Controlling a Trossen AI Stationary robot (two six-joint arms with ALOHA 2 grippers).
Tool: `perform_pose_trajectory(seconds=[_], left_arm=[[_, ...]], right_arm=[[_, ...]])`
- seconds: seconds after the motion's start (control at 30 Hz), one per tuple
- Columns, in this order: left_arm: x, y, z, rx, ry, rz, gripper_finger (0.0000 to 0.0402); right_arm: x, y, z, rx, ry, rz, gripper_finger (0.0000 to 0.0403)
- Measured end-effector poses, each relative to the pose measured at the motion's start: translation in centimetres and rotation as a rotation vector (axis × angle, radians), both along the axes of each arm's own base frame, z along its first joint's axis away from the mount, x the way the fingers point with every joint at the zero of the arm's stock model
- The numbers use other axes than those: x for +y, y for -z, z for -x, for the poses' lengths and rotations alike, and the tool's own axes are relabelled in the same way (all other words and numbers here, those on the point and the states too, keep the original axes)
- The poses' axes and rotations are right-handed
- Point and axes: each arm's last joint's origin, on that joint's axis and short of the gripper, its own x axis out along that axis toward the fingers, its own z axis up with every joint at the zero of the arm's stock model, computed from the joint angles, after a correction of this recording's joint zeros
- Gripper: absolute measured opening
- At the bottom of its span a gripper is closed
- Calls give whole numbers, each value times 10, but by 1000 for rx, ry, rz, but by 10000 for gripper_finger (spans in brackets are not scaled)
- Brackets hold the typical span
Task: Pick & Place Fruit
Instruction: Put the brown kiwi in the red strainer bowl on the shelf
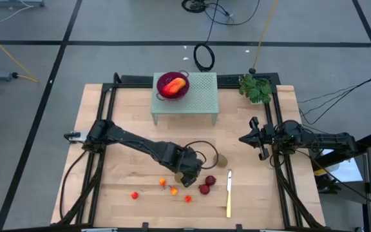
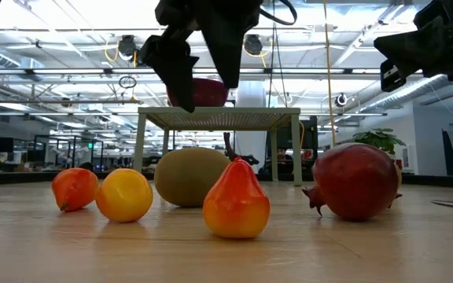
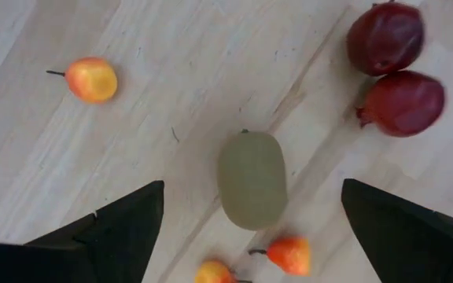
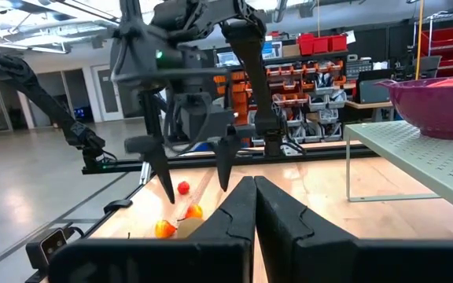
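Pale wooden tabletop [image 1: 127,109] carries the brown-green oval kiwi [image 3: 252,179] at lower centre of the high view, directly beneath the left gripper [image 3: 250,228], fingers spread wide. Probably light, rigid, smooth; grasp across its narrow middle. Right gripper [image 1: 255,137], pressed shut, waits right of centre.

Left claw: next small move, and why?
Probably lower straight down and close on the kiwi. The left claw hangs open above the table with the kiwi lying between its fingers, not yet touched. Two dark red fruits and small orange pieces lie close by, so a straight descent looks safest. The right claw waits shut at the table's right side.
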Motion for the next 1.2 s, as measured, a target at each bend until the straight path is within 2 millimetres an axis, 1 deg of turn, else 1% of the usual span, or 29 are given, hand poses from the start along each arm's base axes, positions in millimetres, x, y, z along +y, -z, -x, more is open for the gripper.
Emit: perform_pose_trajectory(seconds=[0.17,0.4,0.63,1.03,1.2], left_arm=[[-7,9,1,-11,-8,-27,382],[-5,36,3,0,-90,-10,386],[-5,54,4,-23,-128,16,384],[-4,73,10,-13,-130,33,383],[-3,76,12,-8,-130,14,383]], right_arm=[[0,0,0,0,0,0,0],[0,0,0,2,0,0,0],[0,0,0,2,0,0,0],[0,1,0,6,0,0,0],[0,1,0,5,1,6,0]])
